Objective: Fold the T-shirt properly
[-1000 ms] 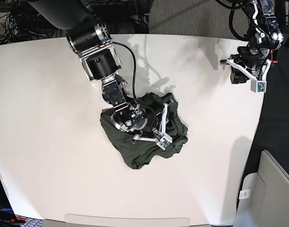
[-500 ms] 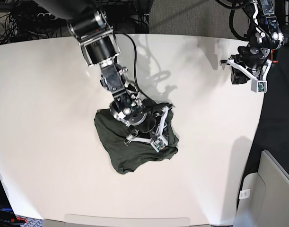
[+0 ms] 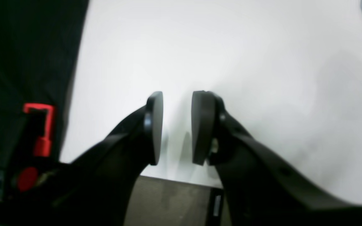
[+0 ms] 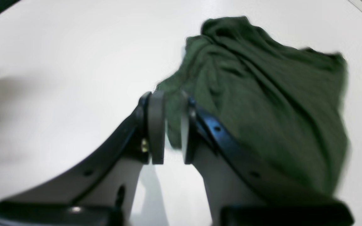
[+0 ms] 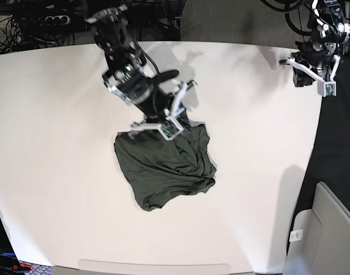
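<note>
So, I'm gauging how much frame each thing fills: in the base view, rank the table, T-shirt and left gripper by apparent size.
1. table, largest.
2. T-shirt.
3. left gripper, smallest, though it sits higher and nearer the camera, so it looks bigger than it is.

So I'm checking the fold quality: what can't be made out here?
- T-shirt: a bunched heap, so sleeves, collar and hems can't be picked out, base view.
- Right claw: motion blur hides whether it pinches fabric, right wrist view.
- Left claw: over bare table; shirt cut off at the frame's corner.
</note>
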Controlling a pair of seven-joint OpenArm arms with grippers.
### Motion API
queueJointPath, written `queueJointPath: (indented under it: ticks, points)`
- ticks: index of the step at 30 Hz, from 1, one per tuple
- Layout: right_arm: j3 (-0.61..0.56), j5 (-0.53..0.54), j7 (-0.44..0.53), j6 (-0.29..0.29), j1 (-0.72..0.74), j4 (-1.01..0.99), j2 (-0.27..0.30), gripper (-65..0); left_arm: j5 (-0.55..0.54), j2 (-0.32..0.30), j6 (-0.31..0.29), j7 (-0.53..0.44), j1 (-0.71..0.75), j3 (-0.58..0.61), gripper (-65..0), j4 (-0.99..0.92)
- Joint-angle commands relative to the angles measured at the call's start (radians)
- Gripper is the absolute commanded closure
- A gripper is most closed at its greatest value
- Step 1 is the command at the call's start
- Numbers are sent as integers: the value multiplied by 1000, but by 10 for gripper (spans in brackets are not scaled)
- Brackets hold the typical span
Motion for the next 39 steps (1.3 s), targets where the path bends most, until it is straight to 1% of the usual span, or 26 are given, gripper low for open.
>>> queueJointPath:
  ticks: [1, 4, 10, 14, 16, 20, 22, 24, 26, 27, 31, 34, 39]
  points:
    - [8, 18, 25, 6, -29, 55, 10, -69, 0, -5, 3, -25, 20, -32, -129, 25]
    - [35, 18, 25, 4, -135, 145, 42, -69, -22, 34, 3, -25, 46, -64, -100, 28]
    - [64, 15, 34, 4, -303, 194, 85, -69, -177, 35, 3, -25, 132, -121, -89, 33]
    - [82, 15, 34, 3, -372, 197, 88, -69, -263, 35, 3, -23, 191, -187, -88, 33]
    - [99, 15, 36, 3, -411, 199, 87, -65, -324, 37, 3, -23, 235, -233, -88, 33]
    - [102, 15, 36, 3, -473, 199, 87, -3, -425, 37, 3, -15, 304, -302, -88, 33]
    - [102, 15, 36, 0, -504, 200, 87, 0, -471, 38, 3, -15, 338, -327, -86, 33]
    - [97, 15, 42, -23, -534, 200, 87, -1, -511, 38, 3, -14, 369, -348, -71, 33]
    - [97, 15, 89, -62, -580, 200, 88, -1, -543, 38, 3, -14, 402, -354, -55, 33]
    - [97, 12, 131, -82, -608, 200, 93, -1, -549, 38, 3, -14, 418, -354, -48, 33]
    - [93, 10, 293, -146, -717, 200, 151, -1, -551, 40, 3, -12, 459, -347, -33, 33]
    - [97, 13, 346, -168, -783, 200, 179, -1, -551, 41, 3, -2, 479, -347, -33, 32]
    - [102, 10, 373, -175, -875, 199, 196, -1, -549, 41, 3, 114, 476, -350, -33, 30]
